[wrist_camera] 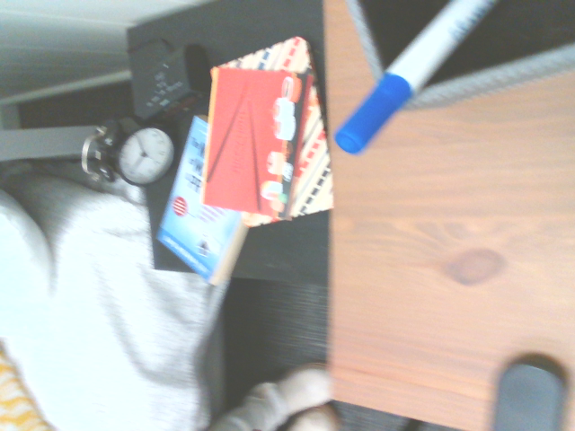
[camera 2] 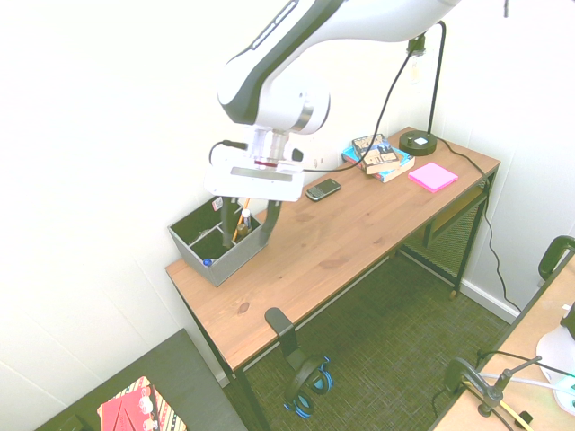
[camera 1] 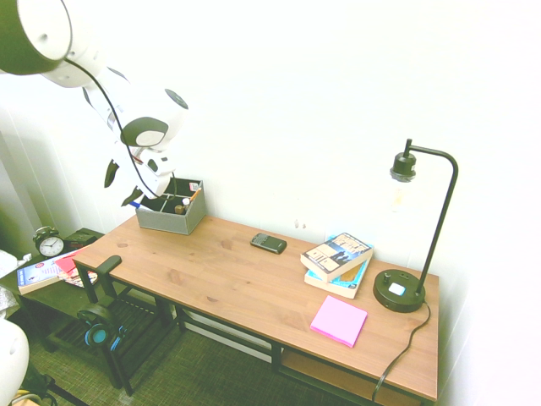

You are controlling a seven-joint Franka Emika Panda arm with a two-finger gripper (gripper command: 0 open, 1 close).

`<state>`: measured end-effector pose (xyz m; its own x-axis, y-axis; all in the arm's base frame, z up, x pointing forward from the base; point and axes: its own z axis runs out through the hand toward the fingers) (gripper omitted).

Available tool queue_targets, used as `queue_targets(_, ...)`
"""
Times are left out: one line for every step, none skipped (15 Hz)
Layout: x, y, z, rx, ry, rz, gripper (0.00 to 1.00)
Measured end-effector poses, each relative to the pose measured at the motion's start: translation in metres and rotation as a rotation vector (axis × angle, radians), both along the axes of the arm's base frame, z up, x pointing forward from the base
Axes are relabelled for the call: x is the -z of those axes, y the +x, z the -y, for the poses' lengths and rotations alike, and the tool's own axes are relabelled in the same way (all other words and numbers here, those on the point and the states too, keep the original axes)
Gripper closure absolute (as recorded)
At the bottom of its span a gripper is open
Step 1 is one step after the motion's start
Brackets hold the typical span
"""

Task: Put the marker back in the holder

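Note:
The grey holder (camera 1: 173,222) stands at the desk's back corner by the wall, with pens upright in it. The marker (wrist_camera: 422,67), white with a blue cap, lies slanted in the holder (wrist_camera: 503,76), and its cap pokes out over the grey rim. That blue cap (camera 2: 207,262) shows in the holder's (camera 2: 229,267) corner compartment. My gripper (camera 2: 254,215) hangs just above the holder, open, with nothing between the fingers. From the other side the gripper (camera 1: 122,186) is at the holder's left end, close over the blue cap (camera 1: 135,205).
A black phone (camera 1: 268,243) lies mid-desk. Stacked books (camera 1: 338,258), a pink notepad (camera 1: 339,320) and a black lamp (camera 1: 401,292) fill the far end. A low black side table (camera 1: 59,288) with books and an alarm clock (camera 1: 49,244) stands beside the desk. Headphones (camera 1: 100,326) hang below.

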<state>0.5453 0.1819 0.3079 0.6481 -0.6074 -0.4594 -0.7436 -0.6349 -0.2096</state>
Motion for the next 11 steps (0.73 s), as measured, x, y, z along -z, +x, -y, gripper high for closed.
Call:
queue_targets(-0.005,-0.011,0.015,-0.031,-0.056,0.016,0.0)
queue_targets(-0.012,-0.02,0.03,-0.065,-0.112,0.037,0.0)
queue_targets(-0.018,-0.029,0.042,-0.102,-0.17,0.06,0.0)
queue_targets(-0.022,-0.035,0.053,-0.137,-0.227,0.084,0.0)
queue_targets(-0.024,-0.04,0.064,-0.171,-0.285,0.109,0.0)
queue_targets(-0.024,-0.043,0.076,-0.204,-0.344,0.134,0.0)
queue_targets(-0.024,-0.045,0.086,-0.23,-0.401,0.161,0.0)
queue_targets(-0.021,-0.047,0.096,-0.249,-0.458,0.189,0.0)
queue_targets(-0.018,-0.051,0.103,-0.263,-0.52,0.217,0.0)
queue_targets(-0.016,-0.053,0.109,-0.263,-0.578,0.245,0.0)
queue_targets(-0.015,-0.054,0.113,-0.251,-0.633,0.275,0.0)
